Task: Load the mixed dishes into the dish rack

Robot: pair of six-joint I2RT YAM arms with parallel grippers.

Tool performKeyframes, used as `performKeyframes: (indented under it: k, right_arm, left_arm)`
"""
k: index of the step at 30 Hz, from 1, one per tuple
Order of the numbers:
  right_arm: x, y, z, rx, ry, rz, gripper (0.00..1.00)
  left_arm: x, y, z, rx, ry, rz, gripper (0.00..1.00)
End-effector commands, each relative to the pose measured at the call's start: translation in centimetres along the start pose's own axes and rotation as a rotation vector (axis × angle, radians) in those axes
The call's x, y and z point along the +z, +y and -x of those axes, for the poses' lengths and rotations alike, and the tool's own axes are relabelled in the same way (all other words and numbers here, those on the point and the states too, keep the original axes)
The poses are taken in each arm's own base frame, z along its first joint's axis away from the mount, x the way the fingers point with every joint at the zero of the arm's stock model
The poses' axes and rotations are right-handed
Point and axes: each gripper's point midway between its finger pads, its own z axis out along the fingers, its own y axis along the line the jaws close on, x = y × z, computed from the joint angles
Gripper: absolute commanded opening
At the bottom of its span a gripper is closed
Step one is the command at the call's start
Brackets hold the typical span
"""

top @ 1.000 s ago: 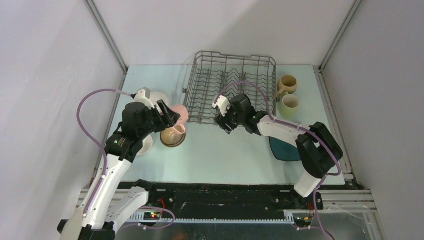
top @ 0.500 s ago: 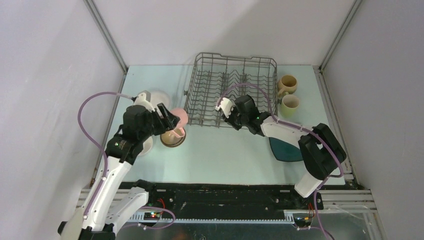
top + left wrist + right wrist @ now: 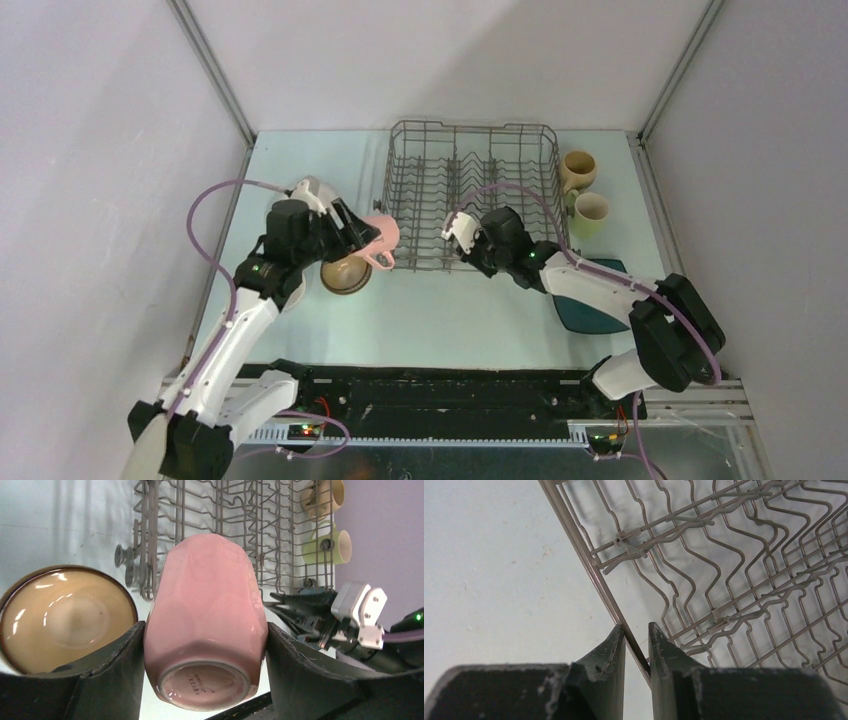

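Dish rack (image 3: 470, 190) is set far-centre on the table (image 3: 450, 300), its near rim wire clenched by the right claw (image 3: 636, 645). Pink mug (image 3: 205, 620) is gripped by the left claw (image 3: 365, 235), just beside the rack's left near corner. Loading is judged underway; next, the mug must be lifted over the rim.

Grey wire dish rack (image 3: 470, 190) with rows of upright tines; pink mug (image 3: 382, 238) raised on its side at its near-left corner, above upright brown bowl (image 3: 346, 274); tan mug (image 3: 576, 168) and light-green mug (image 3: 588, 212) beside its right wall; dark teal plate (image 3: 578, 312) flat, nearer.
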Motion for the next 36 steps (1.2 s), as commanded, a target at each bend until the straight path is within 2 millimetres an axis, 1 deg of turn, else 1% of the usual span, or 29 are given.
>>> performKeyframes:
  k: [1,4,5,6,7,10,11,12,13,14,15,16,17,18,19,20,22,23,24,25,26,27,28,29,31,34,36]
  right_arm:
    - [-2.4,0.2,-1.9,0.095,0.073,-0.051,0.0]
    - [-3.1,0.8,-2.1,0.086,0.057,-0.041,0.0]
    - [-3.3,0.9,-1.9,0.079,0.048,-0.04,0.0]
    - [-3.3,1.3,-2.1,0.072,0.051,-0.029,0.0]
    - [-3.5,1.6,-2.0,0.06,0.044,-0.023,0.0]
    - [-3.6,1.9,-2.4,0.066,0.051,-0.023,0.0]
    - [-3.6,2.1,-2.5,0.073,0.054,-0.018,0.0]
    - [-3.7,2.4,-2.6,0.075,0.057,-0.004,0.0]
    - [-3.7,2.7,-2.6,0.075,0.057,0.004,0.0]
    - [-3.7,2.9,-2.6,0.074,0.056,0.008,0.0]
    - [-3.9,3.3,-2.6,0.069,0.051,0.013,0.0]
    - [-3.9,3.3,-2.6,0.068,0.048,0.011,0.0]
    - [-4.1,3.5,-2.6,0.07,0.04,0.011,0.0]
    - [-4.2,3.6,-2.5,0.069,0.035,0.014,0.0]
    - [-4.3,3.7,-2.4,0.069,0.026,0.015,0.0]
    - [-4.4,3.8,-2.3,0.07,0.021,0.017,0.0]
    - [-4.6,4.0,-2.0,0.067,0.008,0.021,0.0]
    - [-4.8,4.2,-1.9,0.064,0.003,0.024,0.0]
    - [-4.9,4.3,-1.8,0.061,-0.001,0.026,0.0]
    - [-5.0,4.4,-1.8,0.059,0.0,0.025,0.0]
    - [-5.0,4.6,-1.7,0.056,-0.001,0.028,0.0]
    - [-5.0,4.7,-1.8,0.054,0.002,0.029,0.0]
    - [-5.1,4.9,-1.7,0.048,0.001,0.034,0.0]
    - [-5.1,5.1,-1.8,0.046,0.003,0.036,0.0]
    - [-5.2,5.4,-1.8,0.038,-0.002,0.042,0.0]
    - [-5.3,5.9,-1.6,0.026,-0.02,0.052,0.0]
    - [-5.3,6.0,-1.5,0.025,-0.028,0.059,0.0]
  left_arm:
    - [0.3,-5.2,4.8,-0.035,-0.123,-0.169,0.0]
    - [1.6,-5.5,6.0,-0.046,-0.137,-0.133,0.0]
    - [1.9,-5.8,6.1,-0.044,-0.135,-0.129,0.0]
    - [2.5,-5.8,6.5,-0.044,-0.139,-0.107,0.0]
    - [2.9,-6.1,6.6,-0.034,-0.132,-0.102,0.0]
    - [4.7,-7.0,7.6,0.013,-0.103,-0.056,0.0]
    - [5.2,-7.0,7.8,0.043,-0.094,-0.032,0.0]
    - [6.0,-7.2,8.3,0.056,-0.067,0.003,0.0]
    - [5.8,-8.4,9.8,0.091,-0.095,0.0,0.0]
    - [7.2,-7.5,9.1,0.102,-0.047,0.05,0.0]
    - [7.6,-7.7,9.4,0.123,-0.046,0.063,0.0]
    - [8.6,-7.7,9.9,0.129,-0.04,0.087,0.0]
    - [8.8,-8.2,11.1,0.14,-0.066,0.092,0.0]
    - [10.0,-7.5,10.7,0.144,-0.039,0.125,0.0]
    - [11.1,-7.5,11.4,0.154,-0.044,0.147,0.0]
    - [11.6,-7.3,11.5,0.16,-0.034,0.163,0.0]
    - [13.1,-7.2,12.3,0.18,-0.028,0.198,0.0]
    - [14.2,-7.1,12.8,0.192,-0.023,0.219,0.0]
    - [14.7,-7.1,13.1,0.199,-0.019,0.229,0.0]
    - [15.8,-7.2,13.4,0.21,-0.01,0.24,0.0]
    - [16.2,-7.2,13.7,0.219,-0.008,0.245,0.0]
    - [17.1,-7.3,14.0,0.222,-0.003,0.251,0.0]
    - [17.3,-7.7,14.7,0.23,-0.018,0.247,0.0]
    - [18.3,-7.3,14.4,0.235,-0.004,0.258,0.0]
    - [19.4,-7.0,14.4,0.245,0.001,0.268,0.0]
    - [20.7,-6.7,14.3,0.251,0.001,0.272,0.0]
    - [21.6,-6.5,13.9,0.263,0.011,0.275,0.0]
